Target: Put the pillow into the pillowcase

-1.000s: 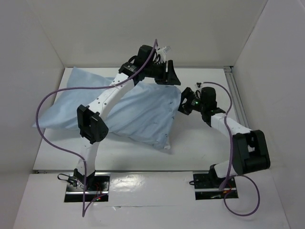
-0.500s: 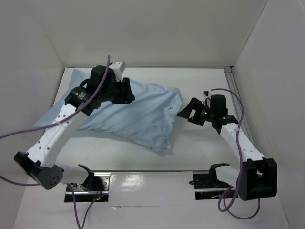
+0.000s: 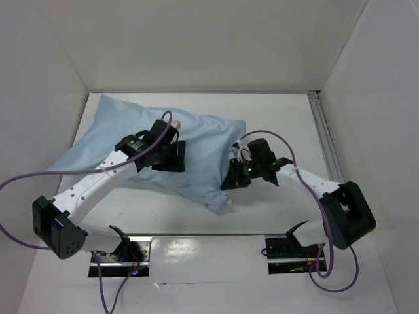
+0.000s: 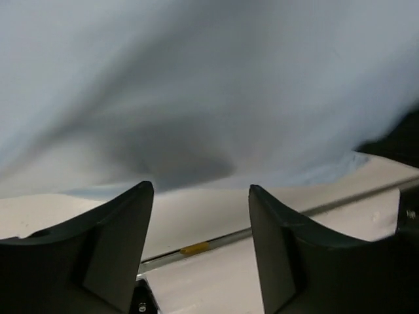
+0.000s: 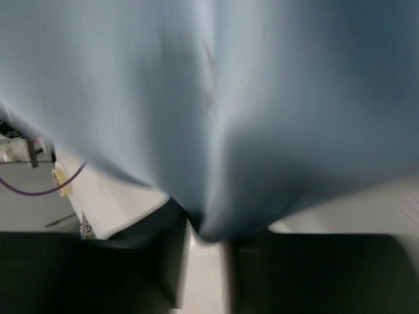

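The light blue pillowcase (image 3: pixel 203 147) lies plump across the table's middle, with the pillow almost wholly hidden inside it; a small white bit (image 3: pixel 224 207) shows at the near right corner. My left gripper (image 3: pixel 171 158) hovers over the pillowcase's middle. In the left wrist view the left gripper (image 4: pixel 201 190) is open with nothing between its fingers, and blue cloth (image 4: pixel 209 85) fills the view ahead. My right gripper (image 3: pixel 234 178) is at the pillowcase's right edge. In the right wrist view the right gripper (image 5: pixel 208 232) is shut on a hanging fold of the blue cloth (image 5: pixel 216 131).
White walls close in the table at the back and both sides. A metal rail (image 3: pixel 325 140) runs along the right side. Purple cables (image 3: pixel 26 180) loop off both arms. A metal strip with a yellow mark (image 4: pixel 195 248) lines the near table edge.
My left gripper has swung from the pillowcase's far edge to its middle. My right gripper has moved left to the pillowcase's right edge and closed on the cloth.
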You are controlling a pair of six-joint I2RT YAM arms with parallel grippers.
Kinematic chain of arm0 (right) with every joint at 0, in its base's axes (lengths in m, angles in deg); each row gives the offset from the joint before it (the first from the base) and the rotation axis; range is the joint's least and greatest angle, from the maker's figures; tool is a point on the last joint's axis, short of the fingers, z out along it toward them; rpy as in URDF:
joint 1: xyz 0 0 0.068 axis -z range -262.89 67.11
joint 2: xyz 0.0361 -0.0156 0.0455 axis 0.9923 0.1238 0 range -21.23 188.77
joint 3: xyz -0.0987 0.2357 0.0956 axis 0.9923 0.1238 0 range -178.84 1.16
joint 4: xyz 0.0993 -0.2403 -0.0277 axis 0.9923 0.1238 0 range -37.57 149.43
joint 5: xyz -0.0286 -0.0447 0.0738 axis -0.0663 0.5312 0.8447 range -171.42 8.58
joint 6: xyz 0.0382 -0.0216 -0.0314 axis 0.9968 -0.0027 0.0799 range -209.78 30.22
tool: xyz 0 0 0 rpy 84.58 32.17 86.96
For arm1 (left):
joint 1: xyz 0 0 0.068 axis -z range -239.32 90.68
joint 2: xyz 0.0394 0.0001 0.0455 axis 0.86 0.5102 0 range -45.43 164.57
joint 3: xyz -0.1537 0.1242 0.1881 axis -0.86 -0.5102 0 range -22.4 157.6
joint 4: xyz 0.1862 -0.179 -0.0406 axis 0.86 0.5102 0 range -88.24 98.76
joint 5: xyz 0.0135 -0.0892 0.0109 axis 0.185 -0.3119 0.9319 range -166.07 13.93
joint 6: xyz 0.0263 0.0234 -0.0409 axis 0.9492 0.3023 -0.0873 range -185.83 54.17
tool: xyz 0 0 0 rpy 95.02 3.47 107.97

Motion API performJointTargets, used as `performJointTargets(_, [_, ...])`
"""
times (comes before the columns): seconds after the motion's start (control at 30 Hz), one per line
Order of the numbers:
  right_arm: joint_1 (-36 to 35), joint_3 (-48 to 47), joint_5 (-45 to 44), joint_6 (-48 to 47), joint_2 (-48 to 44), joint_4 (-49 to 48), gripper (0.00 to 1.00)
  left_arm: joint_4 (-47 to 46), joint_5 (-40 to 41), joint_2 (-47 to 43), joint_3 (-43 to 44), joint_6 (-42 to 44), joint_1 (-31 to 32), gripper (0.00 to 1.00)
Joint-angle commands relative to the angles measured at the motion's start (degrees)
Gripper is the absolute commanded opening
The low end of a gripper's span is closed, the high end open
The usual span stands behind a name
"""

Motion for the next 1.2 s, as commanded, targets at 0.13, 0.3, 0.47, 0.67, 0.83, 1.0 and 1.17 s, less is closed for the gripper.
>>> performJointTargets(0.13, [-7.55,-13.66,-0.93,4.95,9.5,-16.71,0.0,-0.49,11.99,5.47,-2.61,-6.06,-11.91,0.63])
performJointTargets(0.3, [-4.57,-10.95,-1.98,6.98,4.17,-17.8,0.0,-8.96,7.43,15.14,1.85,-1.31,-13.33,0.6])
performJointTargets(0.47, [-1.83,-4.37,-3.39,4.0,-6.57,-10.06,0.0,-9.67,3.9,28.56,18.77,2.47,-9.65,0.59])
performJointTargets(0.67, [-6.83,-1.01,-1.72,5.74,-11.33,-10.12,0.0,-8.26,3.28,34.66,31.65,4.68,-6.03,0.59])
performJointTargets(0.83, [-14.74,-6.09,-5.23,3.65,-1.77,-15.13,0.0,-4.4,7.49,27.84,33.24,6.6,-7.26,0.61])
performJointTargets(1.0, [-15.46,-20.31,-5.15,0.22,9.4,-11.64,0.24,1.04,10.66,15.37,25.71,6.36,-7.26,0.64])
performJointTargets(1.17, [-15.98,-20.8,-11.9,-4.18,3.72,1.45,0.87,-0.34,3.65,0.5,8.75,3.89,-5.95,0.71])
